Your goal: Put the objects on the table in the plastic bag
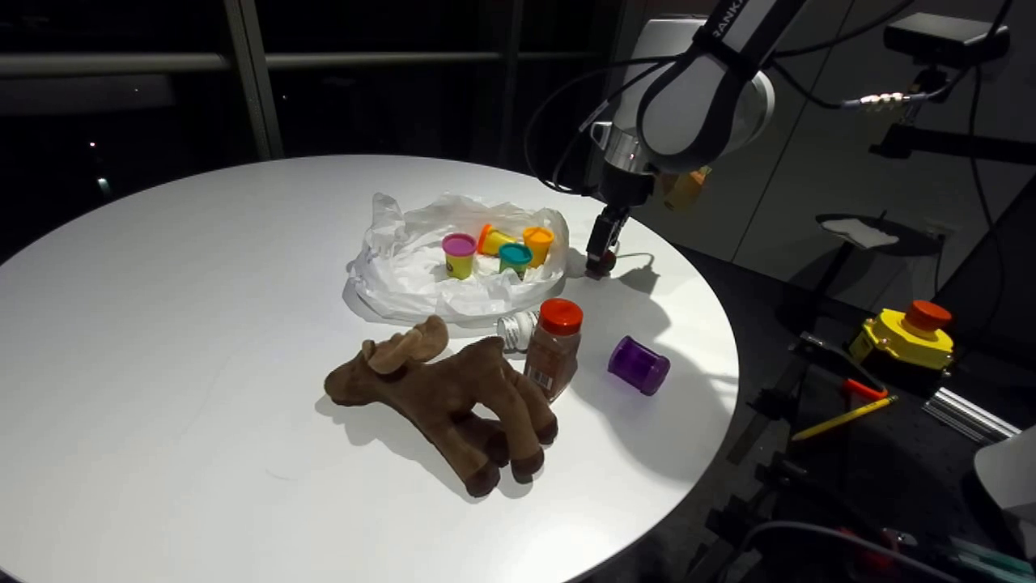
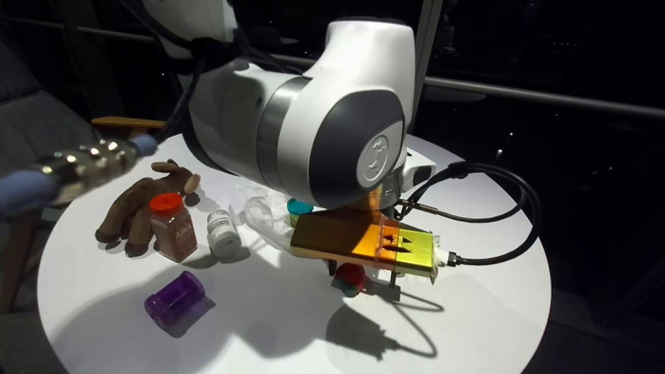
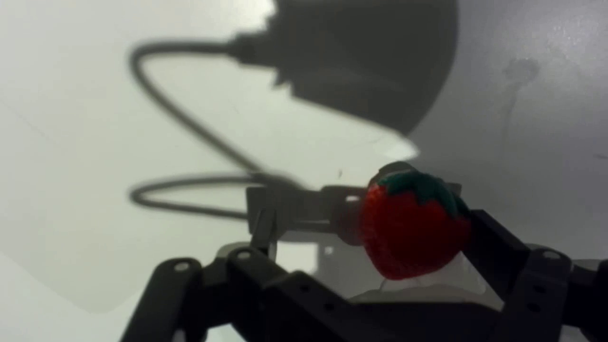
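The hand (image 3: 370, 228) stands low over the table (image 1: 202, 324), fingers parted wide on either side of a toy strawberry (image 3: 413, 232), which is right by one finger, contact unclear, and well apart from the opposite one. In an exterior view the strawberry is between the plastic bag (image 1: 413, 300) and the table's right rim. The bag spreads toward the far rim, four tubs (image 1: 459, 257) inside. Crowding its near side are a white bottle (image 1: 516, 330) on its side, an upright red-capped jar (image 1: 553, 356) and a plush moose (image 1: 445, 394); a purple container (image 1: 639, 366) lies nearer the right rim. Above the hand, an orange device (image 2: 337, 236) trails a black cable (image 2: 486, 262). Broad white top parts moose and bag from the left rim
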You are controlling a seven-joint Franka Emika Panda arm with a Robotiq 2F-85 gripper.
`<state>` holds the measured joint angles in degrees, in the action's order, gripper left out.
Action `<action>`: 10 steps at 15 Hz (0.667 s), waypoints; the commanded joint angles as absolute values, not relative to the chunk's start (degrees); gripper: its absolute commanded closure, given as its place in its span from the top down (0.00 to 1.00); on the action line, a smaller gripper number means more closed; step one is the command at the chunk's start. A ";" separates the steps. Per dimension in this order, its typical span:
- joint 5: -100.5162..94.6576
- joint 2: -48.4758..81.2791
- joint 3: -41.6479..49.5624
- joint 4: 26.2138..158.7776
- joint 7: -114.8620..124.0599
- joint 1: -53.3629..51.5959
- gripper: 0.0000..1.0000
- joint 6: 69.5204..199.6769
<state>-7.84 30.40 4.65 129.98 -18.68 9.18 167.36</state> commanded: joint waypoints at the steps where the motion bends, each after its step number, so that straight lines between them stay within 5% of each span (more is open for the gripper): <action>1: -9.95 29.28 7.04 129.88 -15.44 7.03 1.00 163.63; 3: -9.66 29.27 6.61 129.85 -15.46 7.46 1.00 163.09; 4: -9.10 29.08 5.71 129.93 -15.94 8.15 0.75 163.08; 6: -8.71 29.07 4.90 129.84 -16.49 8.78 0.67 163.40; 10: -9.15 28.82 5.93 129.86 -15.23 7.85 0.31 162.43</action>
<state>-8.25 30.41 5.45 129.83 -17.06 8.37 164.33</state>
